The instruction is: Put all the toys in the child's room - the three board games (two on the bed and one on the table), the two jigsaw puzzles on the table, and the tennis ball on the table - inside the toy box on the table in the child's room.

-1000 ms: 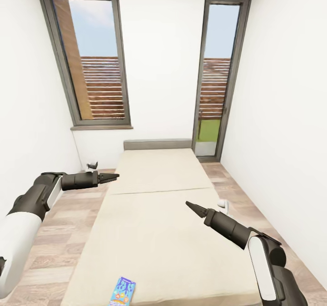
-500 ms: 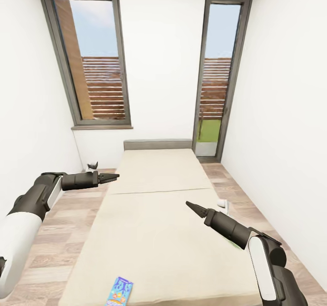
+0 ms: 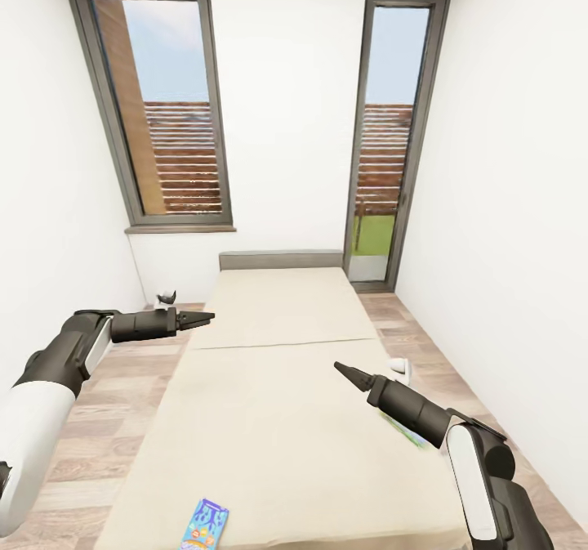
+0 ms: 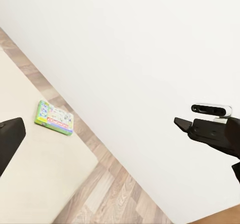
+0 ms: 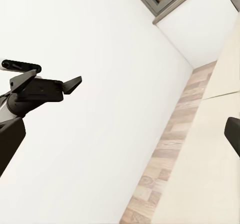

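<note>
The bed (image 3: 278, 419) with its beige mattress runs away from me to a grey headboard. A blue-purple board game (image 3: 204, 525) lies at the mattress's near end. A green-edged board game (image 4: 55, 118) lies near the bed's right edge, and in the head view my right forearm partly hides it (image 3: 408, 434). My left gripper (image 3: 200, 318) hovers open over the bed's left edge, holding nothing. My right gripper (image 3: 341, 369) hangs open above the right side of the mattress, also holding nothing. The table and the toy box are out of view.
White walls close in on both sides, with wood floor strips (image 3: 122, 386) along the bed. A tall window (image 3: 163, 109) and a glass door (image 3: 388, 149) stand in the far wall. Small cameras sit on my arms at the left (image 3: 167, 297) and right (image 3: 398, 364).
The whole view has shifted slightly, so the camera moved. More of the green-edged game now shows past my right forearm. Both arms keep their pose.
</note>
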Robot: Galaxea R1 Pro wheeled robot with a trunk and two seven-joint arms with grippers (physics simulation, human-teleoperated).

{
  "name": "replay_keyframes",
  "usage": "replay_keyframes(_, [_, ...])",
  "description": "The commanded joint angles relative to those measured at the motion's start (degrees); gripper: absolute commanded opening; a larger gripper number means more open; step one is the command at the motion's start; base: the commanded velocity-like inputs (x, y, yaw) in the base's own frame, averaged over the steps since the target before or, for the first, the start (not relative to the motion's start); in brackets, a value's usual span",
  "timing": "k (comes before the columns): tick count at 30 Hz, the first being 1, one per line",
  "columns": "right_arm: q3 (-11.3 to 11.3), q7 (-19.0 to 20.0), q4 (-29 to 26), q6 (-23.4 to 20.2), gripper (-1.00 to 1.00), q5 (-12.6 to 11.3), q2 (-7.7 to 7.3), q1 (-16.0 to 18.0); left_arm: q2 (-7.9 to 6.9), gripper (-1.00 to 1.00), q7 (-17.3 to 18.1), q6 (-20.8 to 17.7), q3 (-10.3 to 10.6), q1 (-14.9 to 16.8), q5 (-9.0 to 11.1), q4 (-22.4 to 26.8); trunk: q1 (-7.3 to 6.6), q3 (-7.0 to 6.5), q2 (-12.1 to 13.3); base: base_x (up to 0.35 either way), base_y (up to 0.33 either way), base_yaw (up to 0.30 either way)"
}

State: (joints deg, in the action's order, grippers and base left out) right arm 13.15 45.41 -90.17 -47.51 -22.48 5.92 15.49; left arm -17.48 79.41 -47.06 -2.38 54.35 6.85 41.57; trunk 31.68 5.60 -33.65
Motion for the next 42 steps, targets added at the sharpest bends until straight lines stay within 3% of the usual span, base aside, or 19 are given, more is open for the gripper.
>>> replay_keyframes(1, [0.1,0.2,0.0,-0.3,1.0,0.0,0.05,0.1,-0.01,1.0,0.1,-0.6,0.0,0.1,0.1,0.0,0.03,0.11,-0.1,0.048,-0.141,0.0])
replay_keyframes(29, [0.1,0.1,0.0,-0.3,1.0,0.0,0.05,0.1,0.21,1.0,-0.1,-0.7,0.0,0.1,-0.1,0.0,0.03,0.11,-0.1,0.004,-0.013,0.0])
replay_keyframes(36, [0.5,0.2,0.0,-0.4,1.0,0.0,-0.1,0.1,0.86,1.0,-3.6,-0.7,0.1,0.0,-0.1,-0.9,0.03,0.11,-0.1,0.0,0.0,0.0])
replay_keyframes(42, [0.7,0.3,0.0,-0.5,1.0,-0.1,-0.21,0.1,0.96,1.0,-9.9,0.8,-0.1,-2.0,-0.1,-6.0,0.03,0.11,-0.1,0.0,0.0,0.0])
